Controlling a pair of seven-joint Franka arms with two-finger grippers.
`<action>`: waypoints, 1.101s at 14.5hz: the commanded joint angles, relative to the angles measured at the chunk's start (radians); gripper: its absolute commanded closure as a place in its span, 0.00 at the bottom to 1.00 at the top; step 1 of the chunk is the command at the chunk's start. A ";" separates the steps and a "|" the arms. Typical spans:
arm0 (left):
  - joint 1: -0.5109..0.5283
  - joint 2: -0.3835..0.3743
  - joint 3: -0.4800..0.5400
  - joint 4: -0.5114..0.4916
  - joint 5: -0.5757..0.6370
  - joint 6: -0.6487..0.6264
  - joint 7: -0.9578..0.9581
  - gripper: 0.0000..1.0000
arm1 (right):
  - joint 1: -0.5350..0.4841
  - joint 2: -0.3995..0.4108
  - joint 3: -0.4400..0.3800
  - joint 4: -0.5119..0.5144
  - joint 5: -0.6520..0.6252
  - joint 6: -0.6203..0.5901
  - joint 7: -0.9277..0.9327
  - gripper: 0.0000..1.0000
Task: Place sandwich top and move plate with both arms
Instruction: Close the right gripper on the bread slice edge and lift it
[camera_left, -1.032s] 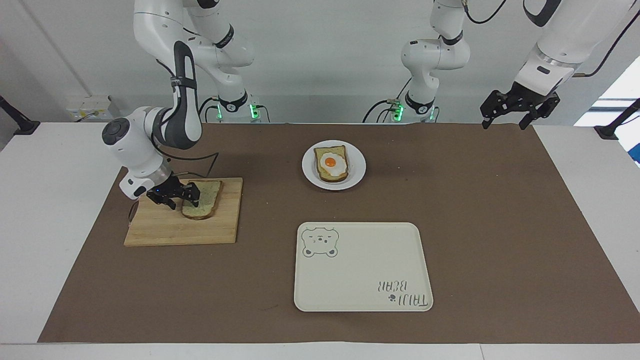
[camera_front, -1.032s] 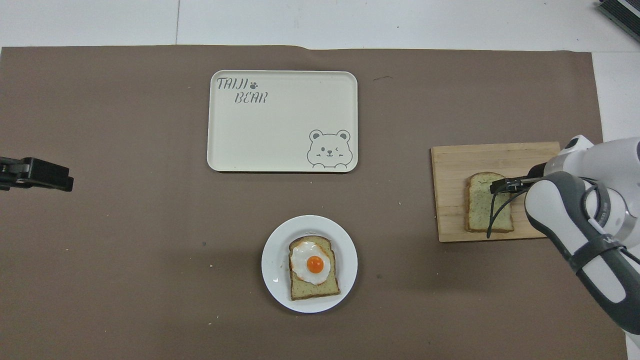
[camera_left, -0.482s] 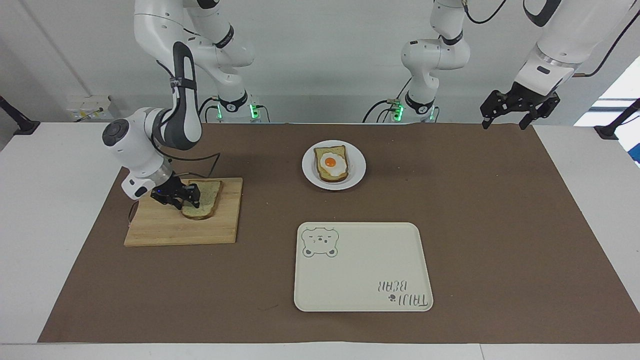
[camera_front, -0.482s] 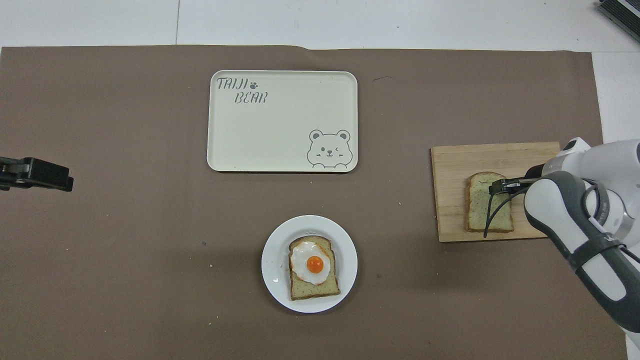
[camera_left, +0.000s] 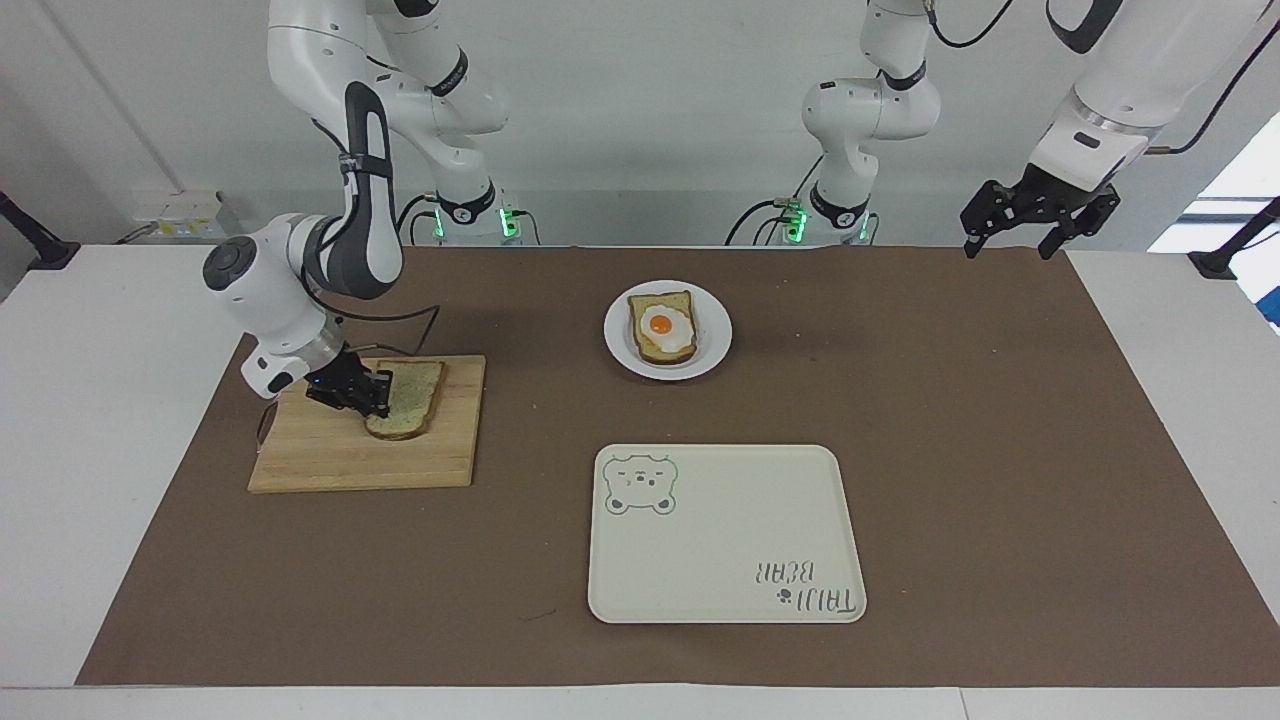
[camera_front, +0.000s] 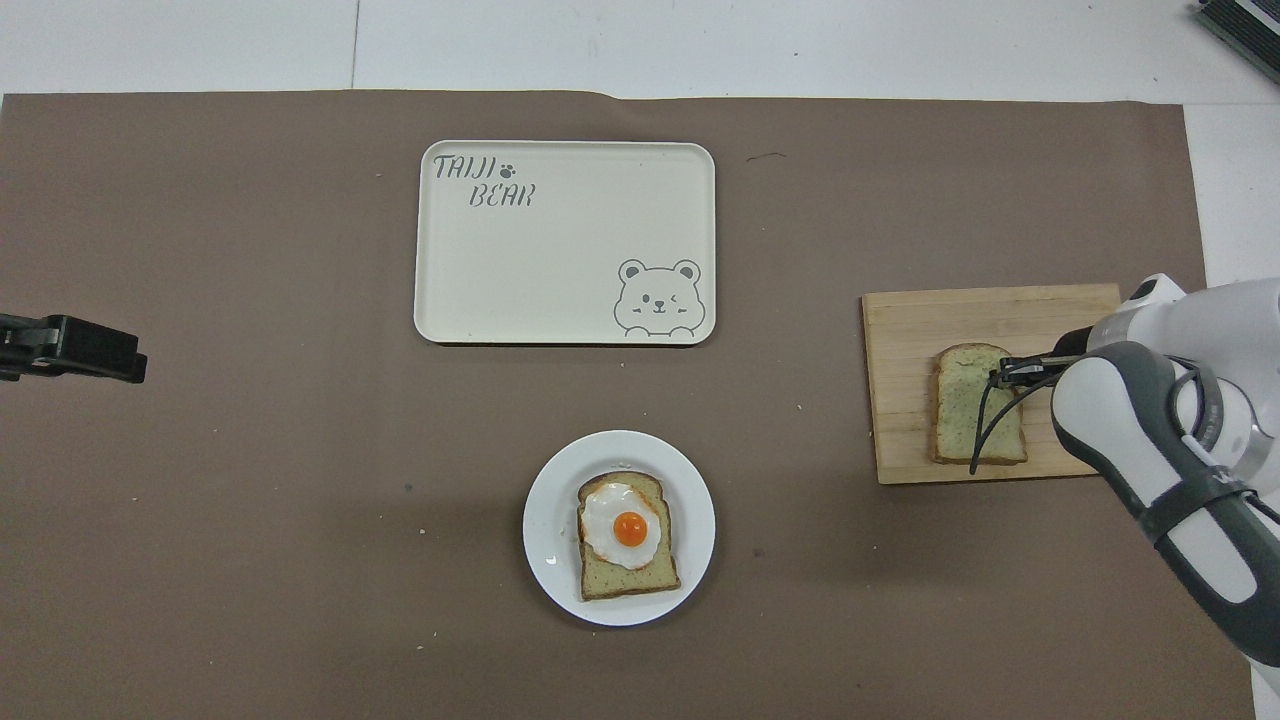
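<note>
- Over the last second we see the right end effector (camera_left: 372, 393) close its fingers on the edge of the bread slice (camera_left: 408, 398) that lies on the wooden board (camera_left: 420, 455)
- We judge the grasp made, so lifting comes next
- The slice is speckled wholegrain with a brown crust, flat on the board at the right arm's end of the tabletop
- The plate (camera_left: 620, 350) with the egg slice (camera_left: 664, 328) sits well apart
- The left end effector (camera_left: 1005, 238) waits, fingers spread, holding nothing
</note>
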 joint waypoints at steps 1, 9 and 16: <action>0.001 -0.007 0.001 0.002 0.010 -0.015 0.004 0.00 | -0.002 0.004 0.008 -0.016 0.033 0.016 -0.022 1.00; 0.001 -0.007 0.001 0.003 0.010 -0.015 0.004 0.00 | -0.004 0.011 0.008 0.078 0.031 -0.093 0.007 1.00; 0.001 -0.007 0.001 0.002 0.010 -0.015 0.004 0.00 | -0.015 -0.071 0.010 0.161 0.036 -0.323 0.005 1.00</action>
